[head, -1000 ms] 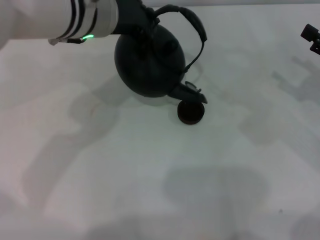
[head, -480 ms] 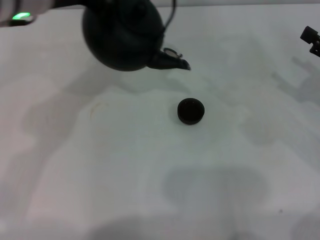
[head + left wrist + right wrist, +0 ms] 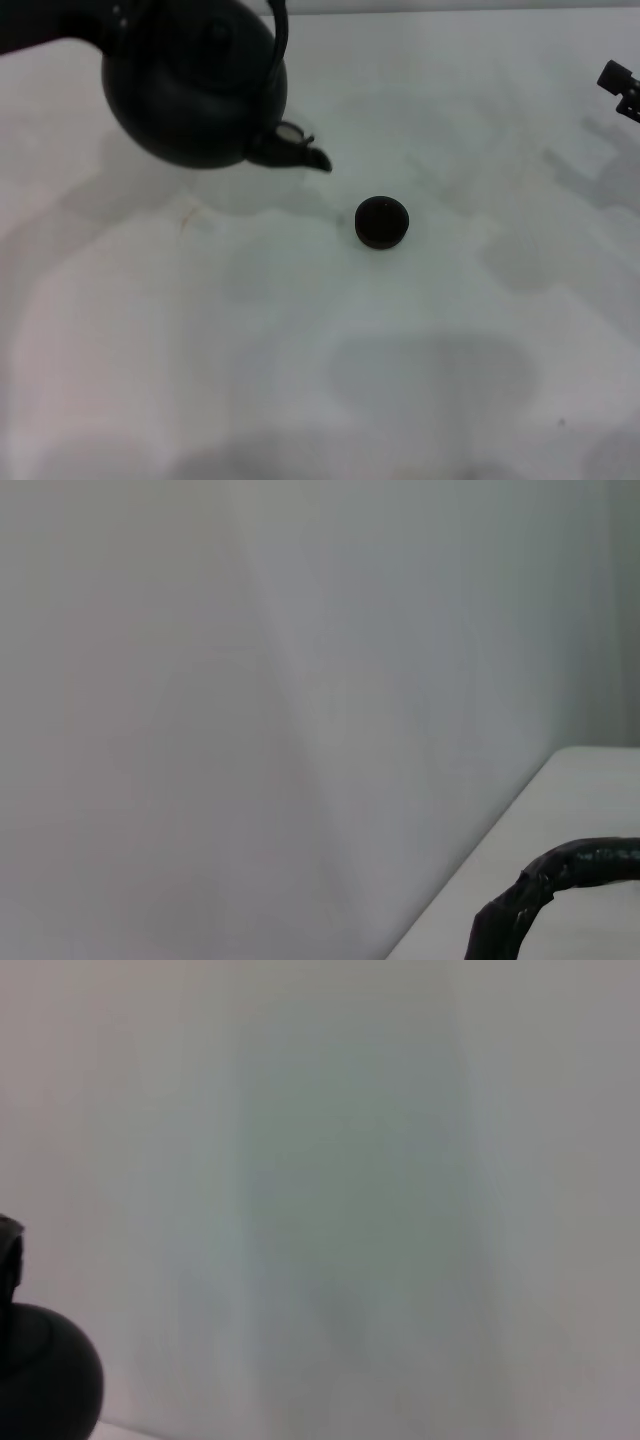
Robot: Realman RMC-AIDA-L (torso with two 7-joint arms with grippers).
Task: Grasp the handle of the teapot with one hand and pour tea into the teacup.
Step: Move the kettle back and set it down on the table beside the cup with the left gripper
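Observation:
The matte-black teapot (image 3: pixel 185 90) hangs tilted above the table at the back left. Its spout (image 3: pixel 292 150), with a pale patch, points toward the teacup. Part of the black handle (image 3: pixel 280 45) arches over its right side, and a wrapped piece of it shows in the left wrist view (image 3: pixel 560 875). My left arm (image 3: pixel 50 25) comes in at the top left corner and carries the pot by the handle; the grip itself is hidden at the picture's edge. The small dark teacup (image 3: pixel 382 222) stands on the table, apart from the spout, to its right and nearer. The right wrist view shows the pot's body (image 3: pixel 45 1385).
The white table (image 3: pixel 300 350) carries soft shadows. My right gripper (image 3: pixel 620 88) is parked at the far right edge, only partly in view. A pale wall fills both wrist views.
The teapot has swung away from the teacup, first up and left, then further left and slightly down. The spout no longer hangs over the cup. The cup and right arm have not moved.

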